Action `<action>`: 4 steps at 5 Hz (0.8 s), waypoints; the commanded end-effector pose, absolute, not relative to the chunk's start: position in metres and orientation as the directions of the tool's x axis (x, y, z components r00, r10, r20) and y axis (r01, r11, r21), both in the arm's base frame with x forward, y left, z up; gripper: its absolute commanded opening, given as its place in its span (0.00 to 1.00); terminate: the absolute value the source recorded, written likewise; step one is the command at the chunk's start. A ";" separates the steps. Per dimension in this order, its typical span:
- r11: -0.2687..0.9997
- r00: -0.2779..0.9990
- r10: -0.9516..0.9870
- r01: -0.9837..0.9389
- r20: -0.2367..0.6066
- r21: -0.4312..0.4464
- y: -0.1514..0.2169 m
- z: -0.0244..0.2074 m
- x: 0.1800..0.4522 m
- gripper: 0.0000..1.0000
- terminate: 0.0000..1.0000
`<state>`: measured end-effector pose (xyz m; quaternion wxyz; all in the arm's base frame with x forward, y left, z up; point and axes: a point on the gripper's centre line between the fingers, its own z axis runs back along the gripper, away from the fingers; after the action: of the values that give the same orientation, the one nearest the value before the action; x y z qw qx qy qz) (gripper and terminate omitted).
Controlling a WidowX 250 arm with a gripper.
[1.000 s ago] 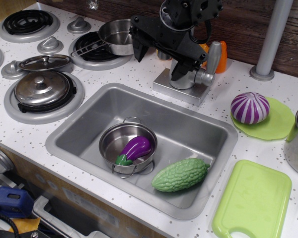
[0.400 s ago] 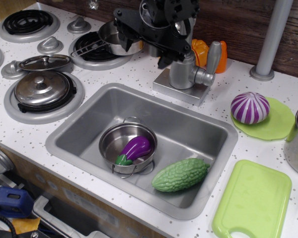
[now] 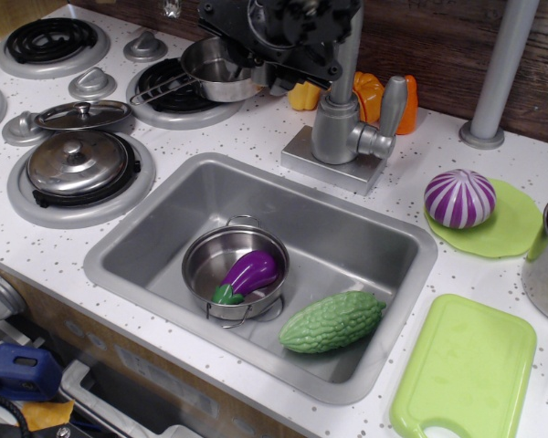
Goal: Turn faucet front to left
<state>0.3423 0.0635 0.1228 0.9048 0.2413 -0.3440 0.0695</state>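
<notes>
Matte grey metal faucet [image 3: 345, 128] with a square flat base stands on the white speckled surface [image 3: 256, 137] at the far rim of the grey metal sink [image 3: 146, 246], its lever handle pointing right. Black robot hand [image 3: 283, 32] hangs at the far top, just left of the thin spout; whether its fingers are apart or together cannot be told. A small steel pot [image 3: 201, 265] in the sink holds a purple toy eggplant [image 3: 251, 271], with a green bumpy gourd [image 3: 331, 321] to its right.

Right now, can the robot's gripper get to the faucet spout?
Probably yes. The gripper hangs right by the faucet, up at its thin spout, with nothing between them. Whether it is touching is unclear.
</notes>
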 end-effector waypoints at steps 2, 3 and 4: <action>0.845 0.704 -0.191 -0.237 0.684 0.480 0.124 0.122 0.362 0.00 0.00; 0.852 0.699 -0.194 -0.228 0.689 0.472 0.127 0.121 0.367 0.00 0.00; 0.845 0.688 -0.195 -0.244 0.699 0.476 0.125 0.123 0.372 0.00 0.00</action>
<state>0.3747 0.1268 0.1095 0.8806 0.2809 -0.3815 0.0037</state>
